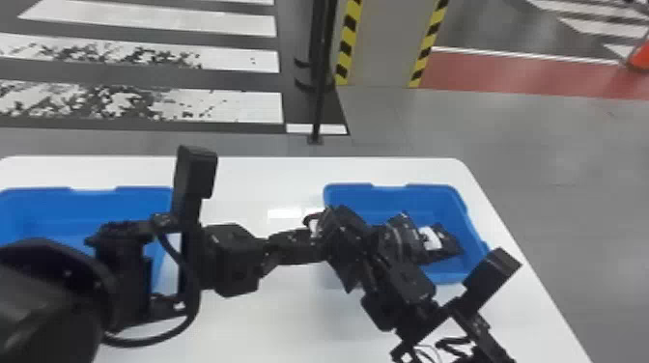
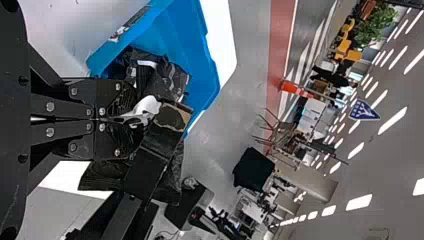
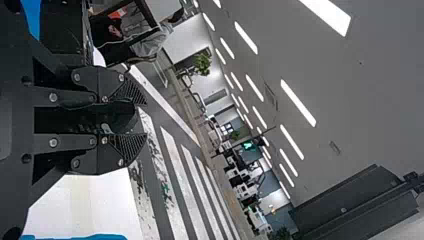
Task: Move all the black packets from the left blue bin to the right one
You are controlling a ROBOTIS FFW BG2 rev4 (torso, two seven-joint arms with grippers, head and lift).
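White tabletop (image 1: 270, 318) lies near the right bin (image 1: 393, 193), by which the left gripper (image 2: 134, 120) pinches a black packet (image 1: 348, 277) in closed fingers. Fingers apart, the right gripper (image 3: 141, 120) surrounds something dark, held or not cannot be told; an early release could drop the packet outside, or the crowded grippers snag it.

No readable text, labels, brands, numbers or signs — any lettering too small to tell.
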